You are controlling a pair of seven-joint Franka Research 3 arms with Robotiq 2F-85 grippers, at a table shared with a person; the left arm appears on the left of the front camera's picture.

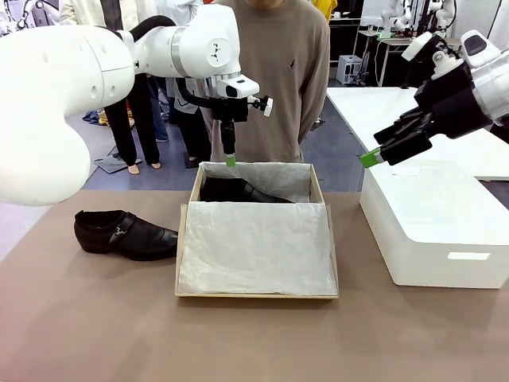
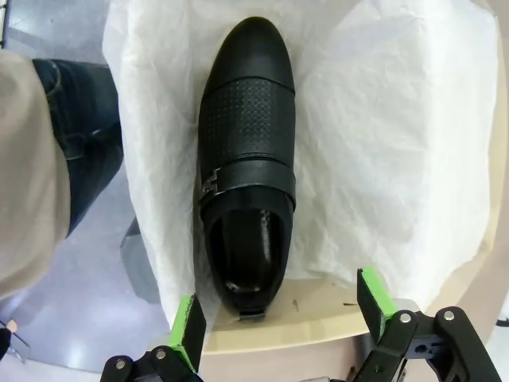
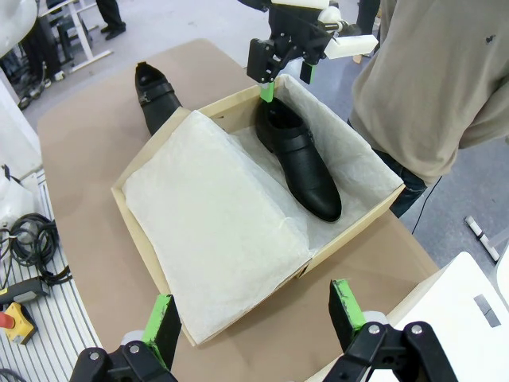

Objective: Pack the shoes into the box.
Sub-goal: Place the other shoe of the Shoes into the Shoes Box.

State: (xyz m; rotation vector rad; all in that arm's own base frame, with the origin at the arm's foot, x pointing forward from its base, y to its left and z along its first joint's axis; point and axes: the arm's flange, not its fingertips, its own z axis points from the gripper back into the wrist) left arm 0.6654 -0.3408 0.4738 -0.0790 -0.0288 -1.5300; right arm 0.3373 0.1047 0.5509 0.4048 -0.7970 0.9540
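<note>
Left gripper (image 1: 231, 160) hangs spread and empty over the far end of the box (image 1: 181, 255), its pads either side of the boxed shoe's (image 2: 246, 159) heel in the left wrist view, touching nothing. That shoe lies flat on the tissue (image 1: 254, 247) along the far wall, sole down. The loose shoe (image 1: 123, 233) sits on the table (image 1: 79, 318) just left of the box, upright, buckle side facing the robot. The right gripper (image 1: 374, 155) is spread too, empty, hovering over the white block (image 1: 429, 231) to the right. A person (image 1: 278, 79) stands close behind the box.

The step in hand looks like fetching the loose shoe. To do it well, the left arm should rise clear of the box wall first, then come down across the shoe's middle, near the strap, where the sides are firmest; glossy leather may slip, so a grip low on the sides seems safer. The near half of the box is covered by a loose tissue sheet, so the shoe should be set down gently on it, alongside its mate, without dragging the paper.
</note>
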